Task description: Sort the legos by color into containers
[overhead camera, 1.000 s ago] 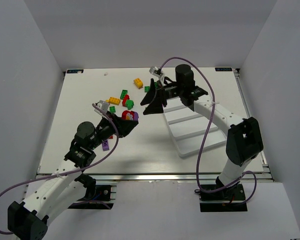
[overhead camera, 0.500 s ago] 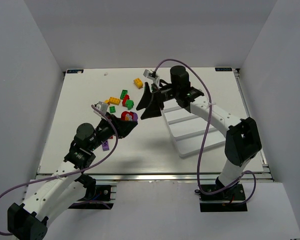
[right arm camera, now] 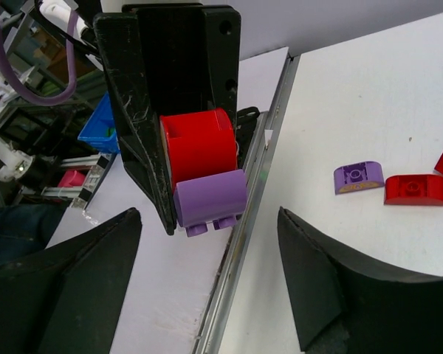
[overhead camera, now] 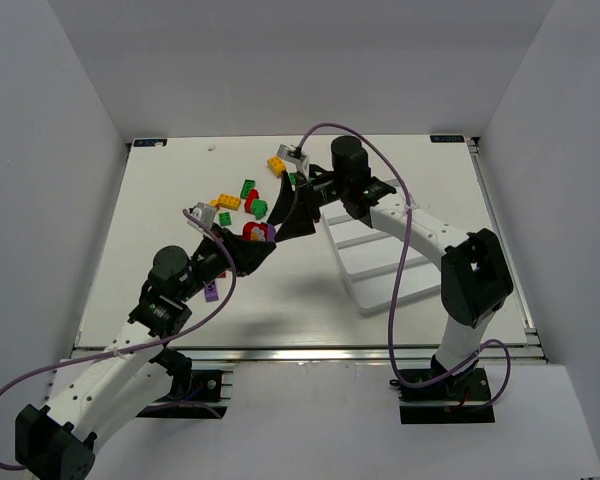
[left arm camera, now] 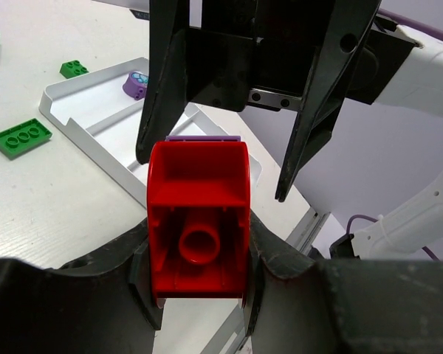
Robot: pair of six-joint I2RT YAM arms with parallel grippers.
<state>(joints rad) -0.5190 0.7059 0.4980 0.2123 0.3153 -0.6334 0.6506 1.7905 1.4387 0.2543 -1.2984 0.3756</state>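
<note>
My left gripper (overhead camera: 256, 240) (left arm camera: 199, 251) is shut on a red brick (left arm camera: 199, 214) (right arm camera: 199, 147) and holds it above the table. A purple brick (right arm camera: 210, 198) (left arm camera: 203, 138) is stuck on the red one's far face. Facing it, my right gripper (overhead camera: 276, 226) (right arm camera: 208, 221) is open, and its fingers (left arm camera: 159, 110) stand on either side of the stacked pair without touching it. The white tray of containers (overhead camera: 380, 270) (left arm camera: 96, 110) lies to the right, with one purple brick (left arm camera: 136, 83) in a compartment.
Loose legos lie at the back left of the table: yellow (overhead camera: 276, 165) (overhead camera: 227, 201), green (overhead camera: 249, 188) and red (overhead camera: 250, 200). A purple one (overhead camera: 212, 291) sits by the left arm. In the right wrist view, purple (right arm camera: 358, 177) and red (right arm camera: 415, 189) bricks rest on the table.
My right gripper has moved slightly left until its fingers flank the held bricks, and its jaws have narrowed slightly. The left gripper has kept still.
</note>
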